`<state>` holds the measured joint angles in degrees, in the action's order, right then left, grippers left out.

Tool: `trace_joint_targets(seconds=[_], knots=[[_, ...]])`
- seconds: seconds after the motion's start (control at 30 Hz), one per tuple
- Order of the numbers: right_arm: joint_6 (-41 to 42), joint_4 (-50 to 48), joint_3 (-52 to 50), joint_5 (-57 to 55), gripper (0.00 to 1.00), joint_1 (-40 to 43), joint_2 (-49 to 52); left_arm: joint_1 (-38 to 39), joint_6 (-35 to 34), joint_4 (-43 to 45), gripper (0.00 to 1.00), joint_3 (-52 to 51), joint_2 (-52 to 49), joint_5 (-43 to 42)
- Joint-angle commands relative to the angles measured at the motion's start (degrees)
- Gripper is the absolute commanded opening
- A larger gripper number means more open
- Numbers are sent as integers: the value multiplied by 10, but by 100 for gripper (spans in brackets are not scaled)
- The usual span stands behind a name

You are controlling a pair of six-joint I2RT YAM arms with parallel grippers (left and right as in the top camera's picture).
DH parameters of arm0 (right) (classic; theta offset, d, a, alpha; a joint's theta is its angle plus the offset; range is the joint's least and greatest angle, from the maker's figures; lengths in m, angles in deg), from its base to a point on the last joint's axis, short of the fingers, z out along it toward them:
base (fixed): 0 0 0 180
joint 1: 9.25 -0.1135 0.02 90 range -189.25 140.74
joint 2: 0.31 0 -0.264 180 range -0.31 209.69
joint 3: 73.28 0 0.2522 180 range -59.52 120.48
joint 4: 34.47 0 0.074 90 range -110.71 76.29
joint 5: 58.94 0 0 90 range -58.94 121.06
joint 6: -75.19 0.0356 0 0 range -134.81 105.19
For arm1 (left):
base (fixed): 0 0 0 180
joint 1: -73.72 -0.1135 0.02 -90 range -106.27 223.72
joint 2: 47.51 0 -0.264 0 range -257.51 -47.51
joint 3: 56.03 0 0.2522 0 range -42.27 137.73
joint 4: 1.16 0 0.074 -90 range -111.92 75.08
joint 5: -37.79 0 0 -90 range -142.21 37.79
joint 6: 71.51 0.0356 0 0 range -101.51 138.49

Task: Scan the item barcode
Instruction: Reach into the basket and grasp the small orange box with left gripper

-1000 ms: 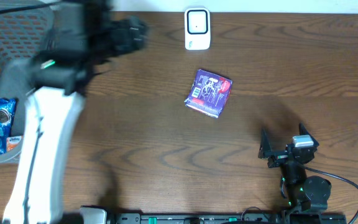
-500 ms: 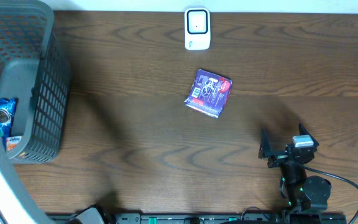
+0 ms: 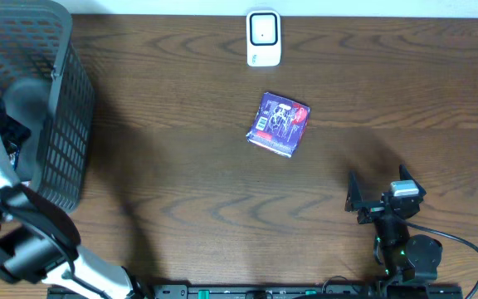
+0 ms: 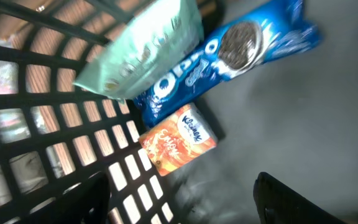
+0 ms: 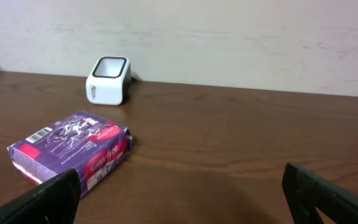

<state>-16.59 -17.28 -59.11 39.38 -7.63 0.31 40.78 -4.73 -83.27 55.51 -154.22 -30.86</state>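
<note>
Grey mesh basket (image 3: 65,124) sits at the table's (image 3: 181,166) left edge, and the left arm (image 3: 25,223) dips inside between tight walls. The purple box (image 3: 280,124) lies near the white scanner (image 3: 263,38), not touching, with bare wood all round. Near the front edge the right gripper (image 3: 380,198) is spread wide and empty.

Left wrist: the left gripper (image 4: 185,199) is spread wide with nothing held, above the Oreo pack (image 4: 229,62), mint bag (image 4: 148,50) and orange packet (image 4: 178,138), all crammed against the mesh. A snag or double-grab looks likely.

Right wrist: the box barcode faces up, not toward the scanner, so a misread is a risk.

Glossy packet (image 3: 279,124) on wood-grain table (image 3: 181,166); grey plastic basket (image 3: 56,124).
</note>
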Motion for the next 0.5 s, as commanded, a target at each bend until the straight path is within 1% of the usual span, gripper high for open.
trace_joint_targets(seconds=[0.0, 0.1, 0.2, 0.33, 0.37, 0.47], knots=[[-4, 2, -1, 3, 99, -2, -3, -2, -22, -11, 74, -2, -49, 27], [-4, 2, -1, 3, 99, -2, -3, -2, -38, -16, 74, -2, -85, 28], [-4, 2, -1, 3, 99, -2, -3, -2, -85, -17, 74, -2, -111, 27], [-4, 2, -1, 3, 99, -2, -3, -2, -91, -14, 74, -2, -132, 27], [-4, 2, -1, 3, 99, -2, -3, -3, -111, -14, 74, -7, -141, 27], [-4, 2, -1, 3, 99, -2, -3, -5, -114, -1, 74, -19, -141, 27]])
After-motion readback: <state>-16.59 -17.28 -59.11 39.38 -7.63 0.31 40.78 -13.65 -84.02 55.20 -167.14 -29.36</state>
